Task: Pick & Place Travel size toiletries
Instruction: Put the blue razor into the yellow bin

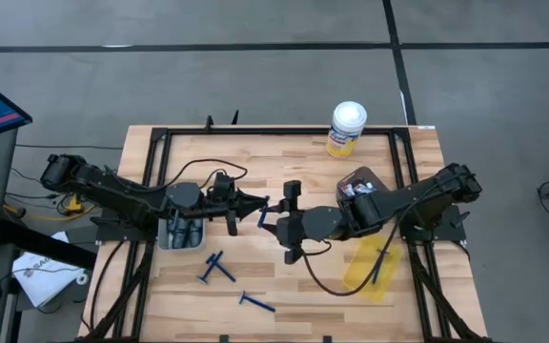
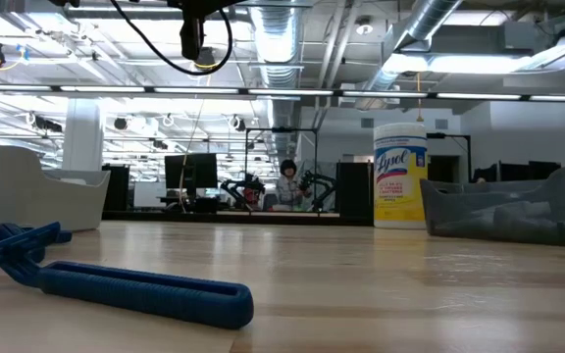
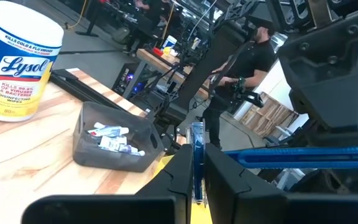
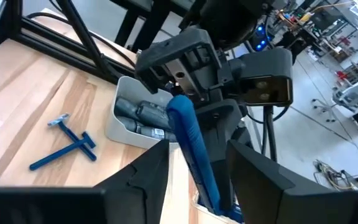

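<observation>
My left gripper (image 1: 255, 202) hangs over the table's middle, shut on a blue razor (image 1: 263, 215). My right gripper (image 4: 194, 165) faces it from the right. Its open fingers stand on either side of the razor's handle (image 4: 194, 146), and I cannot tell whether they touch it. A light grey bin (image 1: 184, 231) under the left arm holds dark grey bottles (image 4: 143, 113). A dark bin (image 3: 114, 140) at the back right holds small white tubes (image 3: 110, 132). Three more blue razors (image 1: 218, 269) (image 1: 256, 303) lie on the wood near the front edge. My left gripper pinches the razor's head end (image 3: 196, 149) between its two fingers. The fingers point level, coming from the table's left. The razor is lifted clear of the table, and its handle (image 3: 303, 155) sticks out level toward the right gripper.
A yellow wipes canister with a white lid (image 1: 347, 129) stands at the far edge. A yellow see-through pouch (image 1: 374, 268) lies at the front right under the right arm. A black frame (image 1: 160, 143) borders the wooden top. A person stands in the room beyond the table.
</observation>
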You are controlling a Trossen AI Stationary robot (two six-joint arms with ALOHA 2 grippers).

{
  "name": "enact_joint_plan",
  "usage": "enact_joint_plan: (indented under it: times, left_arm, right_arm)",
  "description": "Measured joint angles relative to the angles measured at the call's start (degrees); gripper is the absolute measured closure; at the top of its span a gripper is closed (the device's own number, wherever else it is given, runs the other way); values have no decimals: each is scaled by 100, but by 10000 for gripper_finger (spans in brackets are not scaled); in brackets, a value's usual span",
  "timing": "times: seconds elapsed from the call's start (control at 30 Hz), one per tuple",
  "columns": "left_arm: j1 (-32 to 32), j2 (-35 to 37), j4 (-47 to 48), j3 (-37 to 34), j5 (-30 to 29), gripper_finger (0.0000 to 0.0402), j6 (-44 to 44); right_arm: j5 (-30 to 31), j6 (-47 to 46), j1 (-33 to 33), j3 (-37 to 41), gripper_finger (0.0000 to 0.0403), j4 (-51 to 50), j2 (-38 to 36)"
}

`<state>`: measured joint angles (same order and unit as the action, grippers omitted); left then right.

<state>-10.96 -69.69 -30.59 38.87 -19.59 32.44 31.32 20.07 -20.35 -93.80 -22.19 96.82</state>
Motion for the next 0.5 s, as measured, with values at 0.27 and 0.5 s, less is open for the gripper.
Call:
enact_joint_plan:
  times: [0.27, 0.5]
  left_arm:
    - [2, 0, -45, 0, -9, 382, 3]
    - [0, -13, 20, -11, 7, 382, 27]
  right_arm:
    - [-520, -92, 242, 0, 299, -2, 0]
    - [-819, -187, 336, -11, 379, -23, -2]
